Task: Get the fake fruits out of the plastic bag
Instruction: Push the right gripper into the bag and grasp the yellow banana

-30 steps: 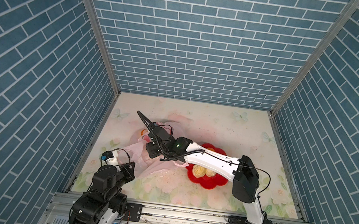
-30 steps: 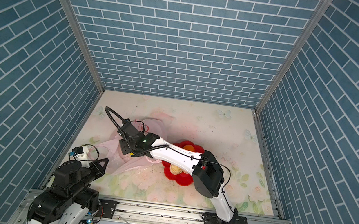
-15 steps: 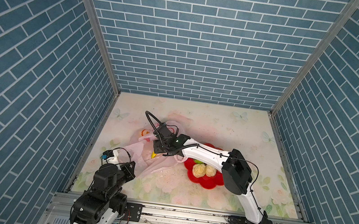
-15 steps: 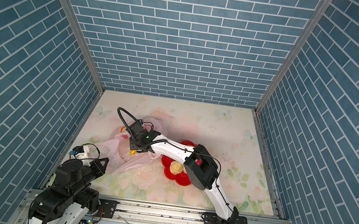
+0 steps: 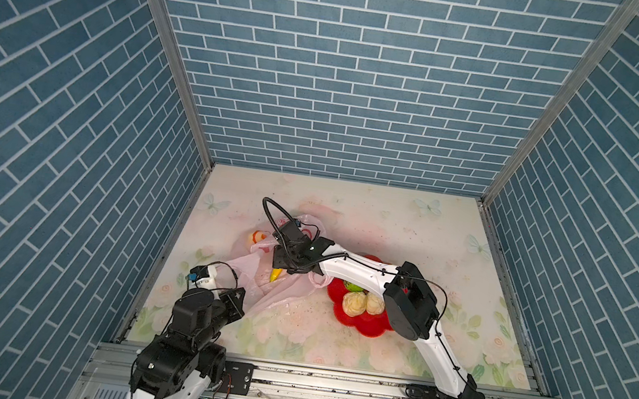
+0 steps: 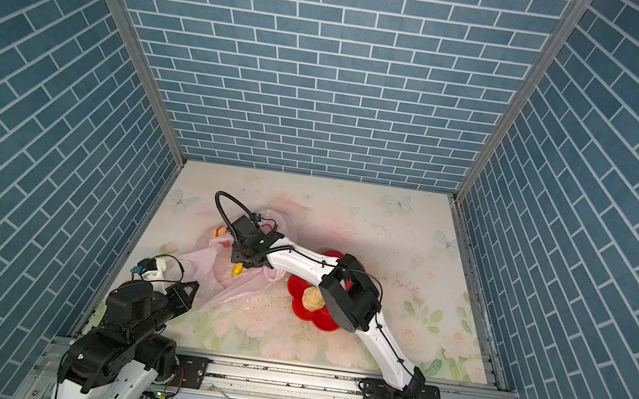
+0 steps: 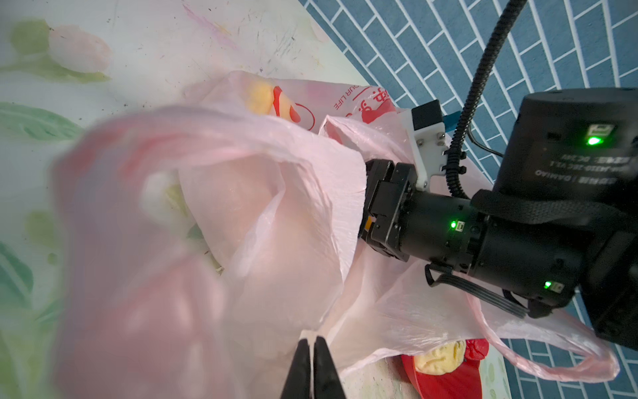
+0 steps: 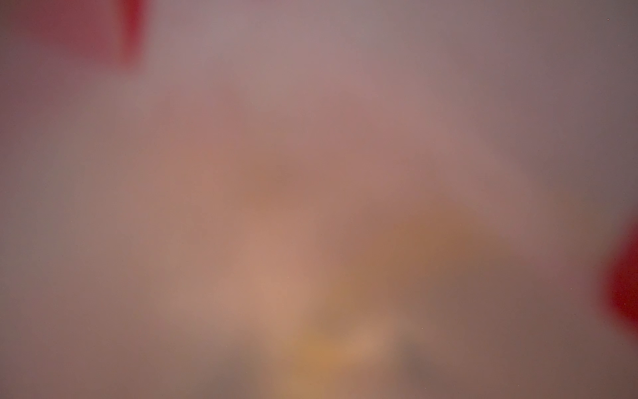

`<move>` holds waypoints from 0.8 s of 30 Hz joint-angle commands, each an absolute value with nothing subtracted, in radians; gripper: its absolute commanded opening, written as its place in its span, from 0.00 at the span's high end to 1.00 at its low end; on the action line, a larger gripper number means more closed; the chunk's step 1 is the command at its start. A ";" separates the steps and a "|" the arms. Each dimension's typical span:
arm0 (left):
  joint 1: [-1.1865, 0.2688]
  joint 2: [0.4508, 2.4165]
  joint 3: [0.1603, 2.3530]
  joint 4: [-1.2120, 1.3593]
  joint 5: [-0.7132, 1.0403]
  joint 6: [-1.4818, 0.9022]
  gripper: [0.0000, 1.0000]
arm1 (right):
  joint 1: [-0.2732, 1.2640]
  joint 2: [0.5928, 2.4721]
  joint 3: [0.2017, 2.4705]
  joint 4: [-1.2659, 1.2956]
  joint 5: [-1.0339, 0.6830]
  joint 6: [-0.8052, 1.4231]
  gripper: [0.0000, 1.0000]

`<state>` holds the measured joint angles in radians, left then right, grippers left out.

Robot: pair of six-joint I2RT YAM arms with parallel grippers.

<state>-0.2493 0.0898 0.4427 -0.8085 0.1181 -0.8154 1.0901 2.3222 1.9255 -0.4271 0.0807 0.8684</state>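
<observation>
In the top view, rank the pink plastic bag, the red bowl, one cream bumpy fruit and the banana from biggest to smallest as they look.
In a top view, largest to smallest:
1. plastic bag
2. red bowl, partly hidden
3. cream bumpy fruit
4. banana, only partly showing, so its true size is unsure

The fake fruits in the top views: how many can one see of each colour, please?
Cream bumpy fruits: 2
Green fruit: 1
Yellow banana: 1
Yellow round fruit, seen through the plastic bag: 1
Total: 5 visible; the bag may hide more.
</observation>
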 commanded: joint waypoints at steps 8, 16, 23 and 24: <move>-0.253 0.080 0.414 -0.763 0.172 -0.817 0.93 | 1.063 2.382 2.038 -0.508 0.087 0.918 0.41; -0.253 0.074 0.392 -0.744 0.175 -0.834 0.93 | 1.063 2.422 2.099 -0.570 0.084 0.904 0.42; -0.253 0.089 0.402 -0.728 0.179 -0.830 0.93 | 1.063 2.469 2.171 -0.617 0.084 0.902 0.45; -0.253 0.089 0.401 -0.727 0.178 -0.830 0.93 | 1.064 2.471 2.173 -0.621 0.085 0.902 0.45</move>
<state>-0.2493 0.0841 0.3958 -0.7486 0.1738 -0.8341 1.0657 2.4470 2.1223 -0.5674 0.0746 0.8856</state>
